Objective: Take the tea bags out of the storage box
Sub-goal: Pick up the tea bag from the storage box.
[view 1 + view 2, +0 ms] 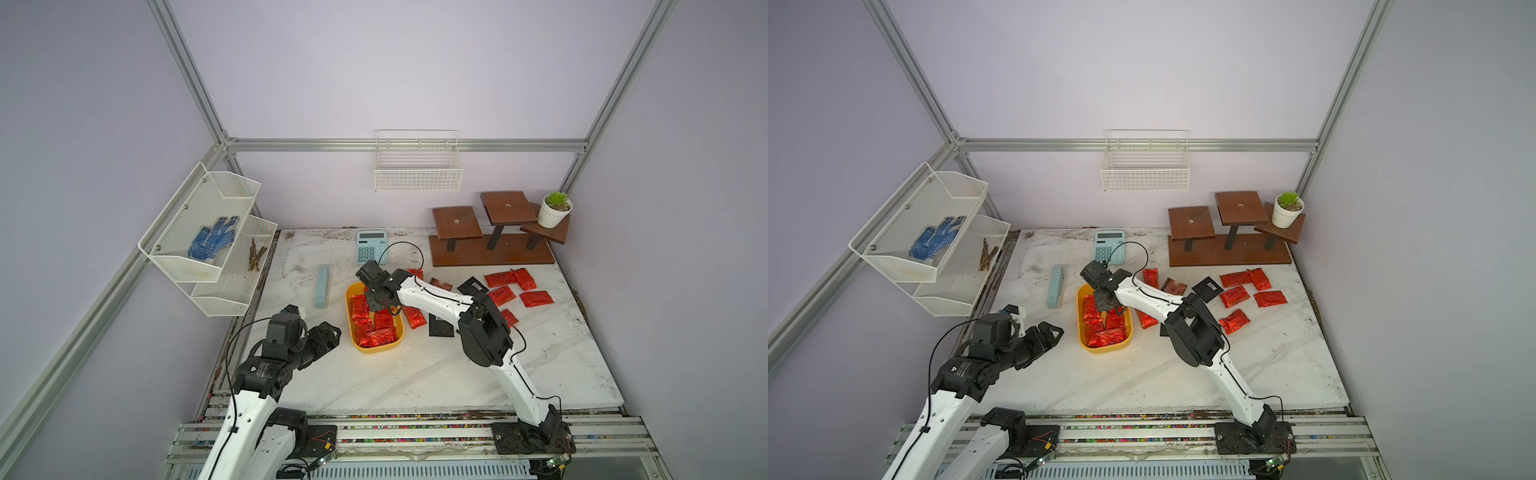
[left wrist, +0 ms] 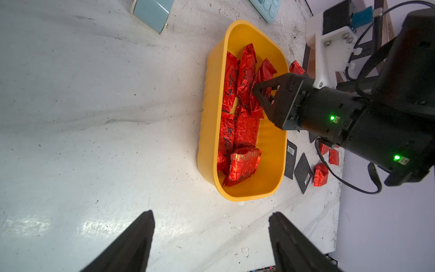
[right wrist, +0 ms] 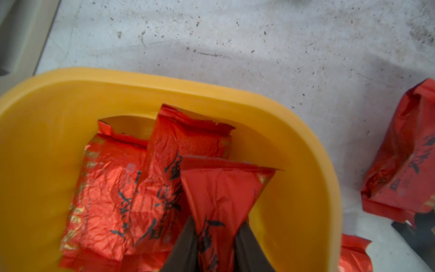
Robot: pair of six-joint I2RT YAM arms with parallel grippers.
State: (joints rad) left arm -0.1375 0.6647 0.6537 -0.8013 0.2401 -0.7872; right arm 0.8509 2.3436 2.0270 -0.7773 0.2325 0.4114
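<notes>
Clock convention: in the top views, robot bases at 6, back wall at 12.

Nearest: left gripper [image 2: 211, 213] hangs over bare table [image 1: 415, 374] at about 8 o'clock of the storage box [image 1: 376, 348]. Jaws spread wide, nothing between them. Looks idle.

Storage box: at 9 o'clock of table centre, upright, flat on the table. Tea bags [image 1: 374, 330] inside are all red foil, roughly half a dozen. They overlap, so the exact count is not readable.

Right gripper [image 3: 214, 247]: reaches in from 3 o'clock, tips down inside the 12 o'clock half of the box. Jaws are drawn in against both faces of one red sachet [image 3: 223, 193]. The foil is creased between them and its free end is tilted above its neighbours. Reads as a grip made, with the sachet not yet clear of the rim.

Farther out, already on the table:
- Seven loose red sachets [image 1: 1271, 298]: two just beside the box's 3 o'clock wall, the rest well apart toward 2–3 o'clock.
- At least two black sachets [image 1: 441, 326].
- One reddish-brown sachet [image 1: 440, 284].

Farthest: calculator [image 1: 371, 247] at 12 o'clock of the box, not involved.

Judgement: roughly half done. The held sachet must still come out, then the remaining reds one at a time.
</notes>
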